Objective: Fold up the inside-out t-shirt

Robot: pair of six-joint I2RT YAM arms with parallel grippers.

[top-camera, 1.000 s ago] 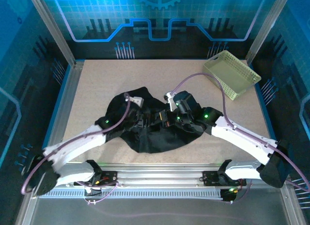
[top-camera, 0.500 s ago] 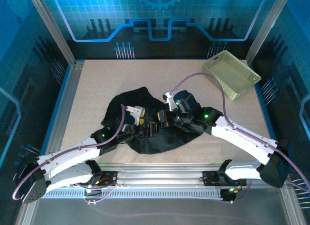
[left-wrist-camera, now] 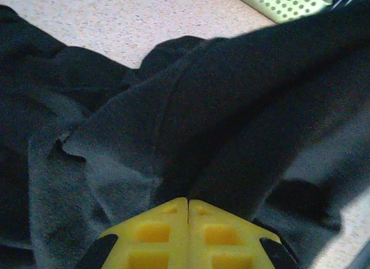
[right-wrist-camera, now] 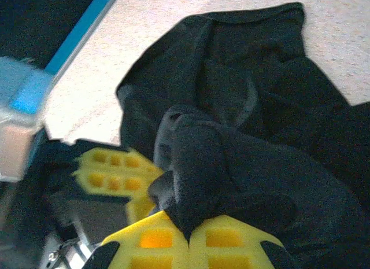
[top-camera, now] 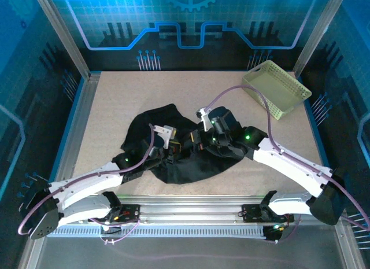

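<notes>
The inside-out t-shirt (top-camera: 151, 123) is lying crumpled around the middle of the worktop (top-camera: 110, 101), somewhat nearer its near edge, well apart from the basket (top-camera: 276, 87) sitting in the far right corner. The left gripper (left-wrist-camera: 188, 203) is clenching a ridge of the black cloth, its yellow pads meeting while fabric is fanning up taut from the tips; the right gripper (right-wrist-camera: 188, 233) is pinching a bunched knob of the same shirt; the two are working just beside each other over the heap.

The likeliest trouble is coming from that closeness; with both pinches so near, pulling apart may be stretching only a short span between them rather than opening the garment. Either pincer may be catching more than one layer, so a lift could be hauling the whole heap up as a lump. The left hold seems to be sitting at the very tips, so the cloth may be slipping free under tension. The wrists are also crowding one another, so the fingers could be knocking together.

Black on black is swallowing the seams; sleeves, collar and neck tag are not making themselves out, so I cannot tell which part each pincer is holding. From above, the wrists are covering both grip points and part of the near hem.
</notes>
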